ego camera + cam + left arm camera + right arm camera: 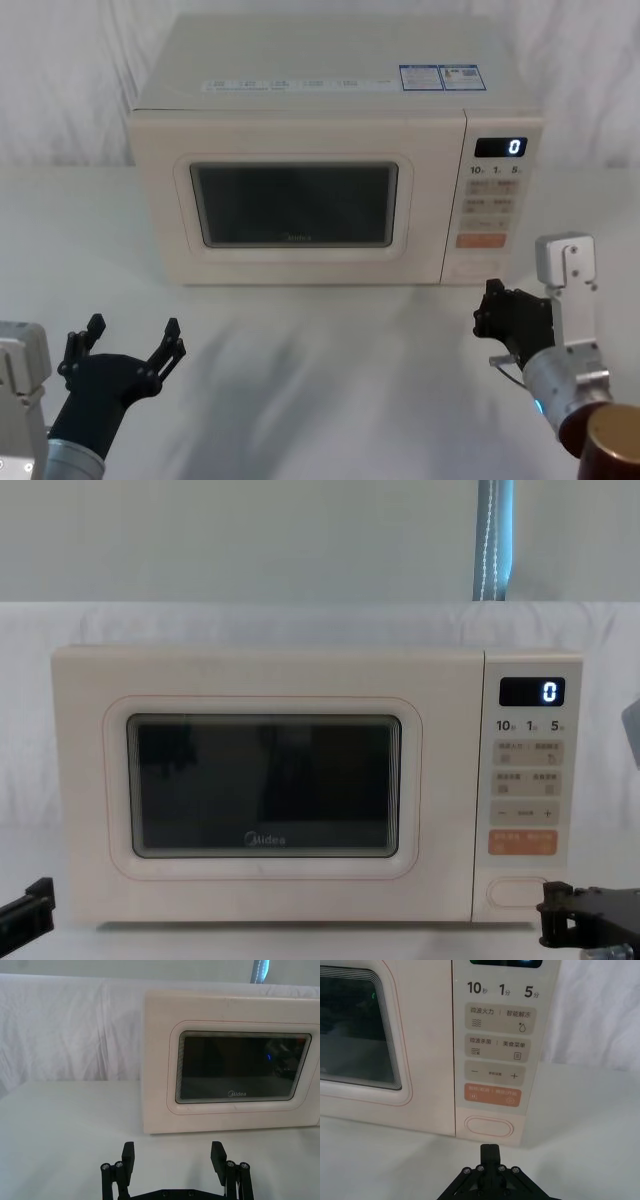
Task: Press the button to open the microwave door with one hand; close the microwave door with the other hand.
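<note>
Button-press step looking underway: right gripper (490, 1152), jaws pinched together and empty, sitting just short of button (489, 1126) at panel bottom. Microwave door (265, 790) shut. Next: nudging forward. Left gripper (173, 1156) waiting low, jaws spread, empty.

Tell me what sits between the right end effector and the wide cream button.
Nothing: in the right wrist view, bare white tabletop separates the right end effector from the button.
</note>
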